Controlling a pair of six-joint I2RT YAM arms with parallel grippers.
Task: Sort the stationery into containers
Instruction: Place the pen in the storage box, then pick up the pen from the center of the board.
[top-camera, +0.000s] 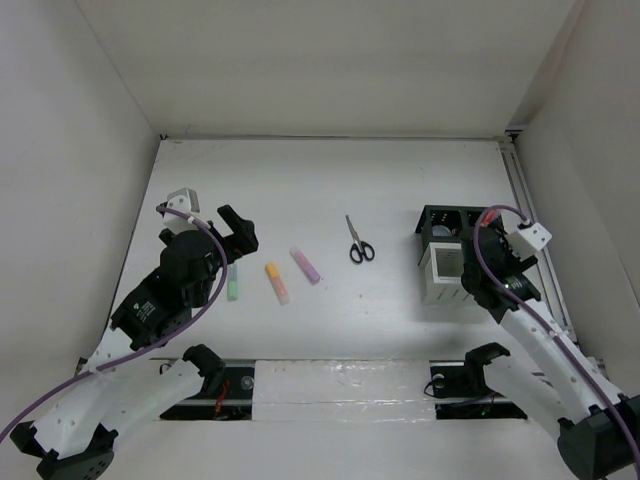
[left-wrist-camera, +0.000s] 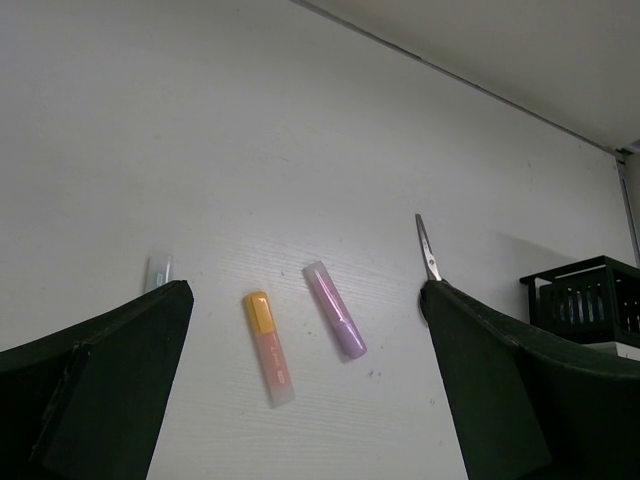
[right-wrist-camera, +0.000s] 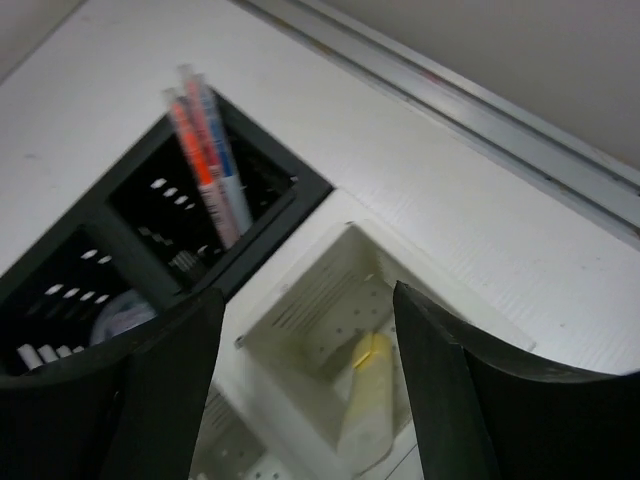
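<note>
My left gripper (top-camera: 238, 232) is open and empty above the table left of centre. Between its fingers lie the orange marker (left-wrist-camera: 269, 347) and the purple marker (left-wrist-camera: 335, 309); they also show from above, orange (top-camera: 277, 283) and purple (top-camera: 305, 264). The green marker (top-camera: 232, 282) lies by the left finger. The scissors (top-camera: 358, 242) lie closed at mid-table. My right gripper (top-camera: 490, 255) is open over the organizer (top-camera: 444, 250). A yellow marker (right-wrist-camera: 367, 400) lies in its white compartment (right-wrist-camera: 300, 310). Red and blue pens (right-wrist-camera: 208, 160) stand in a black compartment, and a clear tub (right-wrist-camera: 120, 316) sits in the other.
A metal rail (top-camera: 530, 230) runs along the table's right side next to the organizer. White walls close in the table at the back and both sides. The arm bases (top-camera: 200, 365) sit at the near edge.
</note>
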